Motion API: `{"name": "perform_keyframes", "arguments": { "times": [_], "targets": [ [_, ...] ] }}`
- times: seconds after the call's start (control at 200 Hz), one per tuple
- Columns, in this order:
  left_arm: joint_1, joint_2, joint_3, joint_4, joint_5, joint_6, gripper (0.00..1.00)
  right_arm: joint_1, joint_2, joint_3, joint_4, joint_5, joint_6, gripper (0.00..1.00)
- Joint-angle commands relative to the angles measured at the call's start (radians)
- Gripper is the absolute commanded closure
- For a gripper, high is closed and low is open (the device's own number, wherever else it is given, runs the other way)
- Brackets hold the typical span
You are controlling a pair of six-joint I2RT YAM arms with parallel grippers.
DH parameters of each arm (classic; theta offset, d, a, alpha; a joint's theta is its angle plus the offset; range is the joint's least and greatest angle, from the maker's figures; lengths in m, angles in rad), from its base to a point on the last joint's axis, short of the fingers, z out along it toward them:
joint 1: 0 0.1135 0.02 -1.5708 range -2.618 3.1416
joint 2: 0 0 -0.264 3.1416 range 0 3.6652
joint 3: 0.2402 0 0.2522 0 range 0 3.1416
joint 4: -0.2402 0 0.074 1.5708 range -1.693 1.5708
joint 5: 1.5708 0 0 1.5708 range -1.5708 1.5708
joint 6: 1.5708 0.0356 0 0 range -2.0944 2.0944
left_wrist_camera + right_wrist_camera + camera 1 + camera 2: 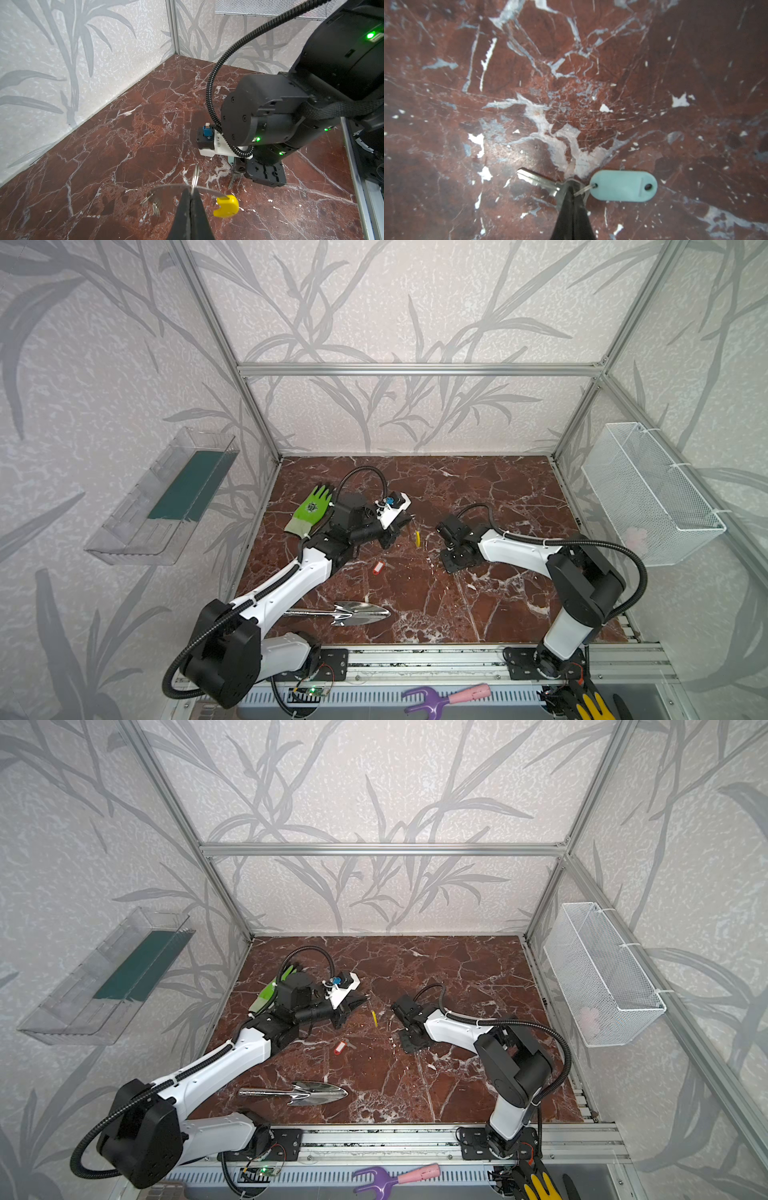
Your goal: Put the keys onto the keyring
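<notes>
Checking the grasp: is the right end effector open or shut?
Shut: the right end effector pinches the small silver metal key with the pale mint-green tag by its head, no gap showing.

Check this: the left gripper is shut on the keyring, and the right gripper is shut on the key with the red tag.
Wrong tag. The right gripper is shut on the mint-green-tagged key, as the right wrist view shows; the red-tagged key lies free in both top views. The left gripper is shut on the keyring.
</notes>
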Motion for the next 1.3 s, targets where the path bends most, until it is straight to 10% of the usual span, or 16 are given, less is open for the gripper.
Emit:
{"name": "perform_keyframes", "arguments": {
  "times": [0.0, 0.475, 0.945, 1.3],
  "targets": [
    [-0.003, 0.000, -0.007, 0.030, 0.014, -0.002, 1.00, 0.006, -0.056, -0.008, -0.020, 0.017, -0.018, 0.99],
    [-0.004, -0.004, -0.011, 0.035, 0.026, -0.005, 1.00, 0.004, -0.188, -0.086, 0.040, -0.026, -0.177, 1.00],
    [-0.008, -0.020, -0.025, 0.045, 0.044, -0.010, 1.00, -0.048, -0.466, -0.245, 0.232, -0.408, -0.585, 1.00],
    [-0.036, -0.046, -0.032, 0.029, 0.042, 0.009, 1.00, -0.113, -0.679, -0.386, 0.410, -0.604, -0.668, 1.00]
  ]
}}
